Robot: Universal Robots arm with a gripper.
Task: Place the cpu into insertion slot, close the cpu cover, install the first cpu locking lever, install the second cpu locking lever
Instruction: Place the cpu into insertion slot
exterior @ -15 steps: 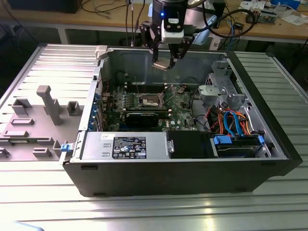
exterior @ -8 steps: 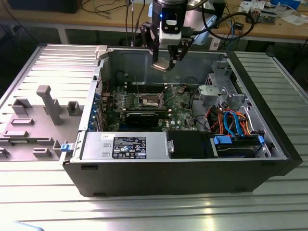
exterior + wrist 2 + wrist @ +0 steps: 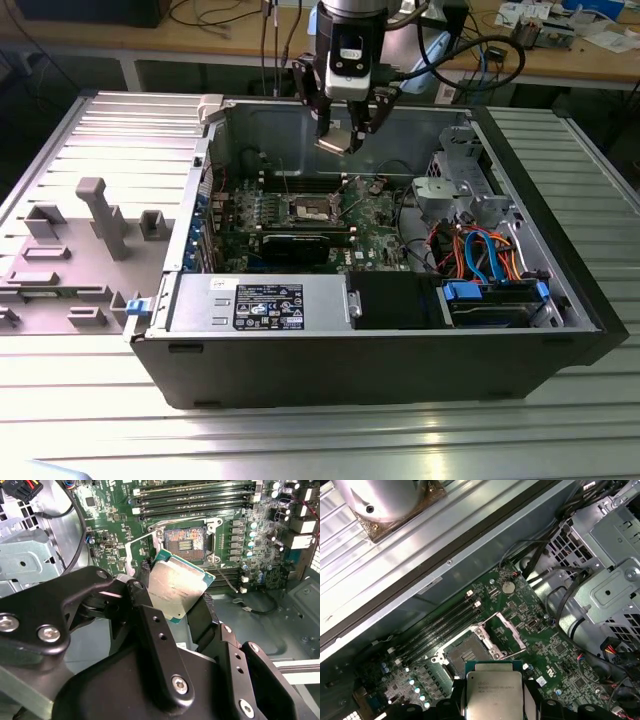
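Observation:
My gripper point(image 3: 343, 132) hangs above the open computer case, shut on the cpu point(image 3: 337, 141), which it holds tilted. In both wrist views the silver-grey cpu point(image 3: 175, 586) point(image 3: 493, 696) sits between the black fingers point(image 3: 206, 611). The insertion slot point(image 3: 310, 208) point(image 3: 186, 540) point(image 3: 464, 656) lies bare on the green board below, its dark centre showing. Beside it the cpu cover point(image 3: 504, 630) point(image 3: 134, 550) stands swung open. The cpu is well above the slot and apart from it.
Long memory slots point(image 3: 195, 495) run beside the socket. A black card point(image 3: 300, 243), the power supply point(image 3: 260, 300), a metal drive cage point(image 3: 455, 195) and coloured cables point(image 3: 480, 250) crowd the case. Grey fixtures point(image 3: 100, 215) stand on the table at the exterior view's left.

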